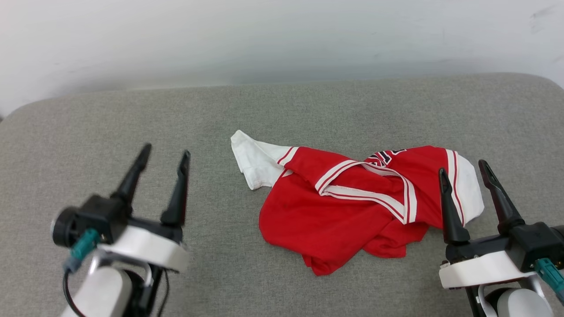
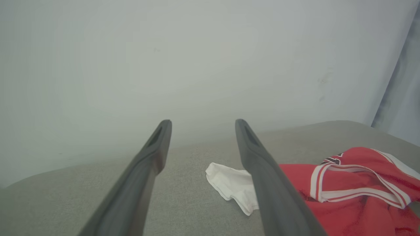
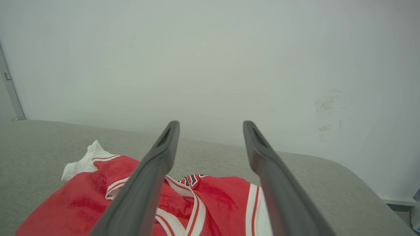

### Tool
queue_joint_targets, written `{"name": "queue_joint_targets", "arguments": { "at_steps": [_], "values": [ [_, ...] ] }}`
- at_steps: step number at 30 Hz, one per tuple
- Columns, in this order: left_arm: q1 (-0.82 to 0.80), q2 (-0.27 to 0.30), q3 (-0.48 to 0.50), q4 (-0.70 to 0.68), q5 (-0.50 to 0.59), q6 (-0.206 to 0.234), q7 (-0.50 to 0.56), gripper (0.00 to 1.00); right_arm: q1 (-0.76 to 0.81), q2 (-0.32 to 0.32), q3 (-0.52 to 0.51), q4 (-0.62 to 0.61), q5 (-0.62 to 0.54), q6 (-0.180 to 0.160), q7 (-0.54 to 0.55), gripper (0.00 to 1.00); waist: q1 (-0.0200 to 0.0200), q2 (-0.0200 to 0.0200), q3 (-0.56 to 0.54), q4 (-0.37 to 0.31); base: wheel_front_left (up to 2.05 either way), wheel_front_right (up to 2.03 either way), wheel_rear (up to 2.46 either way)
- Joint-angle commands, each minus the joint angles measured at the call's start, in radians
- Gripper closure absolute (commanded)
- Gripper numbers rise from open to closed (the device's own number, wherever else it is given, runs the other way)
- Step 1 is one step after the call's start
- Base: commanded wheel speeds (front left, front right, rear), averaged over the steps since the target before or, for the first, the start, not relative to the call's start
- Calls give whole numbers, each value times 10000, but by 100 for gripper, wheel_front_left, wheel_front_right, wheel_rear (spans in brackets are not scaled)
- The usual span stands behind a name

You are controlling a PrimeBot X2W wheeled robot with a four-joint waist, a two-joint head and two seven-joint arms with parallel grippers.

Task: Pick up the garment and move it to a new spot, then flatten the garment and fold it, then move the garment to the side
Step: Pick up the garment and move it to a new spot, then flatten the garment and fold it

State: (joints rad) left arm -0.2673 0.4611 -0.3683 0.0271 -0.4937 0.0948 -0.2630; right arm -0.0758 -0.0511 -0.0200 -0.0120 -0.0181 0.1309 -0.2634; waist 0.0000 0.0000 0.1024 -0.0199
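Observation:
The garment [image 1: 339,207] is a red jersey with white sleeves and white-red striped trim, lying crumpled on the grey cushioned surface [image 1: 132,114] right of centre. A bit of black lettering peeks out at its far edge. My left gripper [image 1: 166,156] stands open well to the left of it, touching nothing. My right gripper [image 1: 462,168] is open at the garment's right end, its fingers either side of the white sleeve, above the cloth. The left wrist view has the garment [image 2: 344,193] at lower right, with that gripper [image 2: 203,123] open. In the right wrist view the garment [image 3: 210,203] lies below that gripper [image 3: 211,124].
A pale wall [image 1: 282,39] runs along the far edge of the cushioned surface. The surface's rounded corners show at far left and far right. A door frame or panel edge [image 2: 397,98] shows at the right of the left wrist view.

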Motion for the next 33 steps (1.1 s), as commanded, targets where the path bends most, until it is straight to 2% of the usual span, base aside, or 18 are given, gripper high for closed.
{"name": "queue_joint_targets", "arguments": {
  "at_steps": [1, 9, 13, 16, 20, 26, 30, 33],
  "values": [
    [443, -277, 162, -283, 201, -56, -24, 0, 152, 18, -13, -12, -21, -3, -20, 0, 0, 0, -30, 18, 0, 0, 0],
    [1709, -1400, 736, -893, 839, -297, -25, 0, 191, 18, 90, 12, 64, -3, -20, 0, 0, 0, -87, -7, 0, 0, 0],
    [1819, -1541, 770, -975, 1293, -486, -26, 0, 219, 18, 155, 7, 56, -3, -20, 0, 0, 0, -70, -64, 0, 0, 0],
    [1662, -1590, 289, -712, 1590, -671, 115, 0, 184, 18, 151, -33, 61, -3, -20, 0, 0, 0, 35, -112, 0, 0, 0],
    [1115, -1791, -324, -405, 1443, -918, 1538, 0, 87, 18, 209, -63, 25, -3, -20, 0, 0, 0, 302, -202, 0, 0, 0],
    [-20, -1940, -1151, -36, 964, -1140, 5147, 0, -59, 18, 259, -83, 16, -3, -22, 0, 0, 0, 898, -382, 0, 0, 0],
    [-714, -1943, -1492, 392, 1090, -1099, 6626, 0, -214, 16, 349, -90, 64, -3, -22, 0, 0, 0, 1295, -616, 0, 0, 0],
    [-1195, -1917, -1659, 881, 1180, -1101, 7239, 0, -333, 18, 441, -98, 72, -3, -22, 0, 0, 0, 1547, -791, 0, 0, 0]
  ]
}}
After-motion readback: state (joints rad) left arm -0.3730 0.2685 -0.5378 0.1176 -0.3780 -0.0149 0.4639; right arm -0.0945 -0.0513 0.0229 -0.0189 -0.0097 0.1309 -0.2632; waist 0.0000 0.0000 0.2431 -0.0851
